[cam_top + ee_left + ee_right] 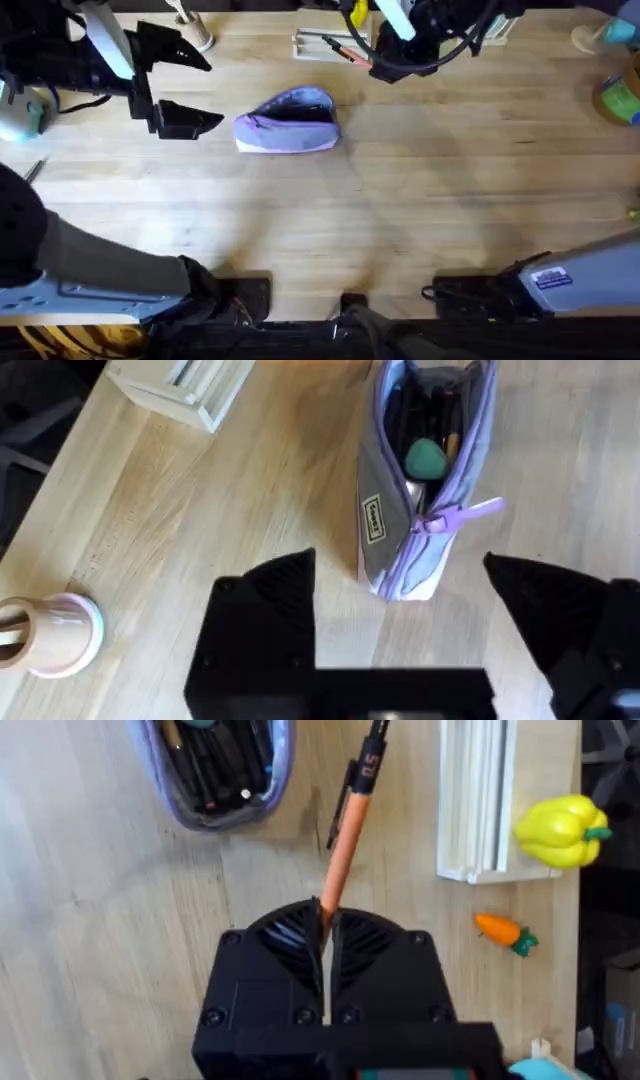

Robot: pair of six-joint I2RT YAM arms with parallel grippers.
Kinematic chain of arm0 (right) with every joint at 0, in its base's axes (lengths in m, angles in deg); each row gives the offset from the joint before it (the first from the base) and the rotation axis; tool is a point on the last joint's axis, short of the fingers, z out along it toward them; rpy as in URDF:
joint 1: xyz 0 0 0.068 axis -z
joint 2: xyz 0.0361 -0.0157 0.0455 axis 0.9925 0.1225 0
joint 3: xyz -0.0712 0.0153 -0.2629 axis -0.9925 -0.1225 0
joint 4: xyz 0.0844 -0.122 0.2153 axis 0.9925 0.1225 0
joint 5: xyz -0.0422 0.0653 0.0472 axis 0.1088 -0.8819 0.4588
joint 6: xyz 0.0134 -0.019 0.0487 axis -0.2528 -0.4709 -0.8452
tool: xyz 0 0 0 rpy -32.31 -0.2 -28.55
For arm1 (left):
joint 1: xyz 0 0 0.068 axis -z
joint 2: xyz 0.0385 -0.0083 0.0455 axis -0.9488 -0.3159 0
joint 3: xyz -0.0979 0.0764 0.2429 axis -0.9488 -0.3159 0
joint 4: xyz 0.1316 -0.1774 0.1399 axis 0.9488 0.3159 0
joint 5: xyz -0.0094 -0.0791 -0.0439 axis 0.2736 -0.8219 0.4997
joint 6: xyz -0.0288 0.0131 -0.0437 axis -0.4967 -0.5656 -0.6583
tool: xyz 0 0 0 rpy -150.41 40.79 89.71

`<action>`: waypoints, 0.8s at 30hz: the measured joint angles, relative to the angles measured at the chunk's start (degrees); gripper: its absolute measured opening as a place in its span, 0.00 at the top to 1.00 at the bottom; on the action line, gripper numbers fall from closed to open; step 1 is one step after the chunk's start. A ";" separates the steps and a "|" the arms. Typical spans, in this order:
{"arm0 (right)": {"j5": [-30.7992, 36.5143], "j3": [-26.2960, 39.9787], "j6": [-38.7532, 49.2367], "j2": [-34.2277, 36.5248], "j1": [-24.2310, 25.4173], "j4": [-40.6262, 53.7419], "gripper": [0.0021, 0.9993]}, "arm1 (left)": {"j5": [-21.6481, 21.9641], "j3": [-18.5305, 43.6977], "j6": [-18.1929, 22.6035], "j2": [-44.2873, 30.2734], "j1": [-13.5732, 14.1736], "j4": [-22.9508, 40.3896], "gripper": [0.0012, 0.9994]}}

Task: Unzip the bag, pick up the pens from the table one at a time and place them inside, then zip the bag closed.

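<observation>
The lavender bag [288, 122] lies mid-table with its zipper open and dark pens and a teal item inside [428, 457]. My left gripper [205, 92] is open just left of the bag, its black fingers [270, 595] held above the table without touching the bag. At the back, my right gripper [385, 65] is shut on an orange pen [350, 830] with a dark tip. The pen sticks out ahead of the shut fingers [290, 935], between the bag's open mouth [200, 815] and a white tray. The pen [343, 48] shows right of the bag's far side.
A white tray [480, 800] lies at the back beside the pen, also seen as the tray [320, 42]. A yellow pepper toy [560, 828] and a small carrot toy [505, 932] sit past it. A wooden cup [55, 635] stands at the back left. Jars [620, 95] sit far right.
</observation>
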 joint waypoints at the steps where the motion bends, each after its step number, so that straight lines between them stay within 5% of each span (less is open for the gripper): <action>1: -0.28 0.00 0.69 0.33 -0.45 0.01 0.97 | -0.02 0.00 0.00 0.00 0.00 0.00 0.01; 6: -1.46 -0.02 6.88 3.46 -6.21 -2.84 0.97 | 0.00 0.00 0.00 0.00 0.00 0.00 0.01; 24: -1.46 -0.02 11.34 14.92 -14.52 -8.95 0.97 | 0.00 0.00 0.00 0.00 0.00 0.00 0.01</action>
